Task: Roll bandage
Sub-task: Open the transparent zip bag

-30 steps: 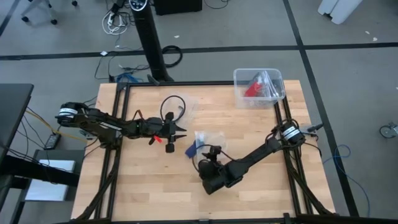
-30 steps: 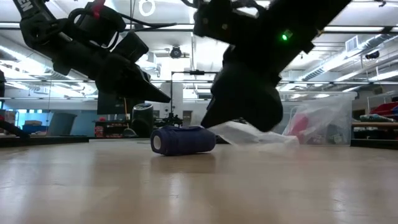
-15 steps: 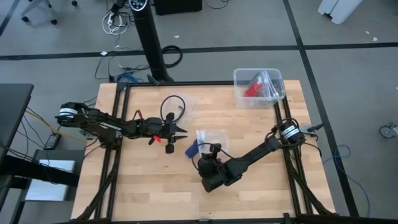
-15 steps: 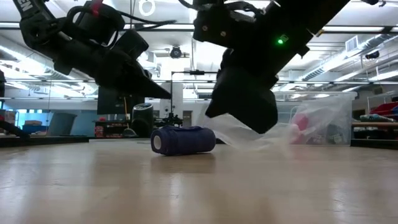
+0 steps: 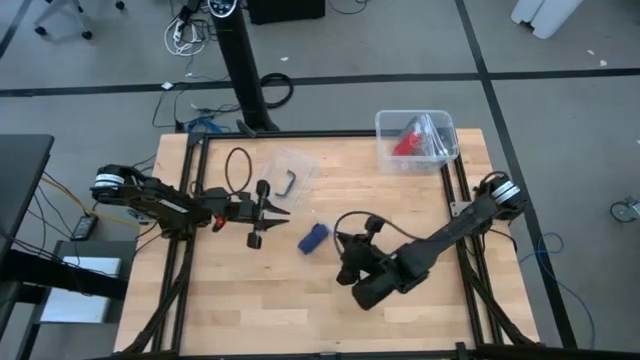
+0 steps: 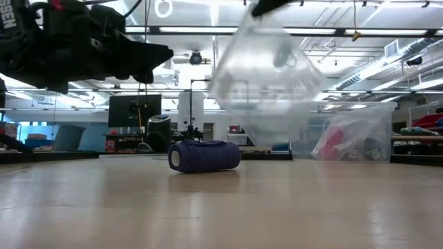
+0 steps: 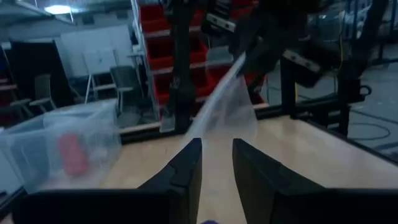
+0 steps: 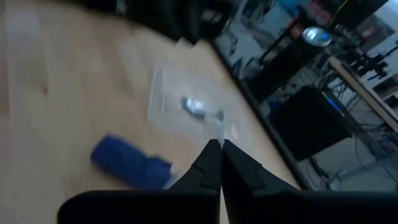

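The small dark-blue rolled bandage (image 5: pixel 313 237) lies on the wooden table (image 5: pixel 230 300). The right gripper (image 8: pixel 217 144), clenched, lifts a clear plastic bag (image 6: pixel 266 76); the left gripper (image 7: pixel 216 163) hovers left, slightly parted.

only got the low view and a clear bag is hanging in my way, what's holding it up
observer: the right gripper. Its wrist view shows its fingers pinched shut on an edge of the clear bag.
operator: is the bandage caught up in it
observer: no. From above, the bandage lies as a blue roll on the table, apart from both grippers.
operator: and the left one
observer: the left gripper is open and empty, pointing toward the roll from the table's left side.
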Controlling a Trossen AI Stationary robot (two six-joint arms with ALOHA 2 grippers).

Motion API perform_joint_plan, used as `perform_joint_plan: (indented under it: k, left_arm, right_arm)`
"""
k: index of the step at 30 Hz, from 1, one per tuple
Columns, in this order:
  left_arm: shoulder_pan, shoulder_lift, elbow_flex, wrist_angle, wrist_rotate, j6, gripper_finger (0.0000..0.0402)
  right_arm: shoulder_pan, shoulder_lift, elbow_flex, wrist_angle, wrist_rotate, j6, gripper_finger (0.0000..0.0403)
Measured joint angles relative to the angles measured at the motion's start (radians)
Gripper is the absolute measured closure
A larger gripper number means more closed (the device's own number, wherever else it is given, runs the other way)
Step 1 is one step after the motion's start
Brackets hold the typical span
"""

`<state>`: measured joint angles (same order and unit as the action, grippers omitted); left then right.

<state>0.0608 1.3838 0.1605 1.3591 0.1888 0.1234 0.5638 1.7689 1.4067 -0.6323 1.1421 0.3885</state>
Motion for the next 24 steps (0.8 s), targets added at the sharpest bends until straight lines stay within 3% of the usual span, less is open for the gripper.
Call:
perform_joint_plan:
  k: [6, 13, 20, 24]
  left_arm:
    - [-0.002, 0.000, -0.005, 0.040, 0.002, -0.074, 0.0285]
    - [-0.003, 0.000, 0.053, 0.043, 0.052, -0.128, 0.0251]
    - [-0.003, 0.000, 0.066, 0.108, 0.138, -0.141, 0.0238]
    - [-0.003, 0.000, 0.066, 0.120, 0.137, -0.150, 0.0237]
  right_arm:
    - [0.043, -0.081, 0.000, 0.230, 0.049, -0.254, 0.0402]
    - [0.072, -0.096, 0.000, 0.574, 0.003, -0.605, 0.0402]
    - [0.083, -0.096, 0.000, 0.613, -0.012, -0.641, 0.0403]
    - [0.082, -0.096, 0.000, 0.614, -0.033, -0.629, 0.0403]
